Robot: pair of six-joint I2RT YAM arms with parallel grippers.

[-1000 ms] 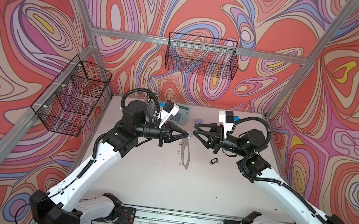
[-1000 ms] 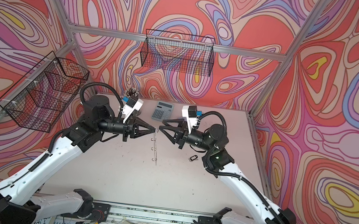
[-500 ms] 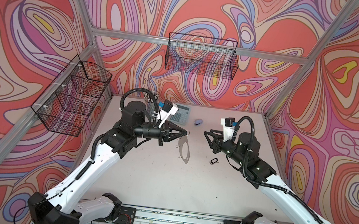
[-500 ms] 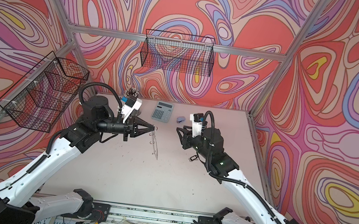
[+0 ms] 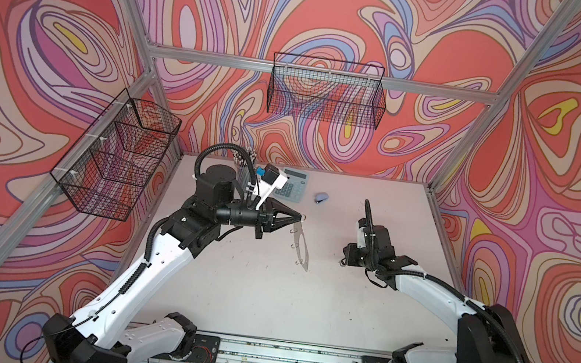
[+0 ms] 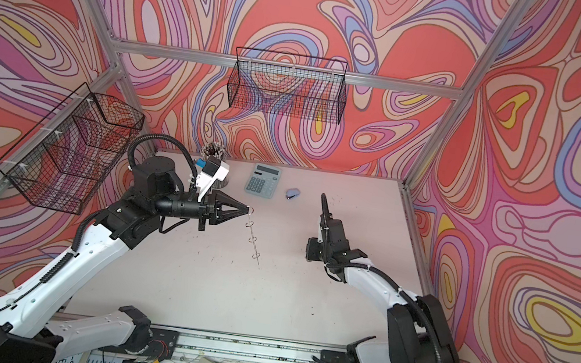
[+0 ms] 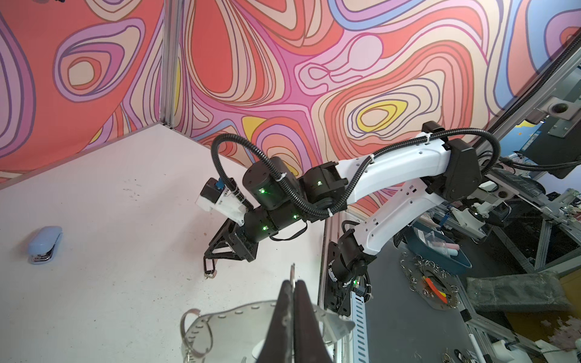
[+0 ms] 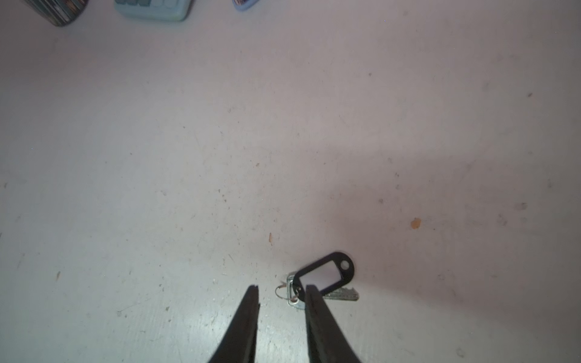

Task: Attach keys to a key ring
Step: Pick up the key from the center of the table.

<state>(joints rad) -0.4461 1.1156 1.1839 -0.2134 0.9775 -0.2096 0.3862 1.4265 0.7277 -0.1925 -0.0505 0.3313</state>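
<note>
Pencil cup [image 8: 59,12] at the table's eleven o'clock is holding pencils [image 6: 211,149]. My left gripper [image 5: 300,216] is clamping the key ring [image 5: 301,244]. My right gripper [image 8: 281,290], narrowly parted, is now sitting lower, still above the keys [image 8: 325,278].

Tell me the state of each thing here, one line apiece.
left hand: shut on the key ring's rim.
key ring: hanging from the left hand.
right hand: open, tips still above the keys.
keys: lying on the table.
stapler: closed, on the table.

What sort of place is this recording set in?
Likely a robot cell staged as a desk: a pale table boxed in by swirl-patterned walls on aluminium framing, wire baskets hung on them, a calculator and a stapler.
</note>
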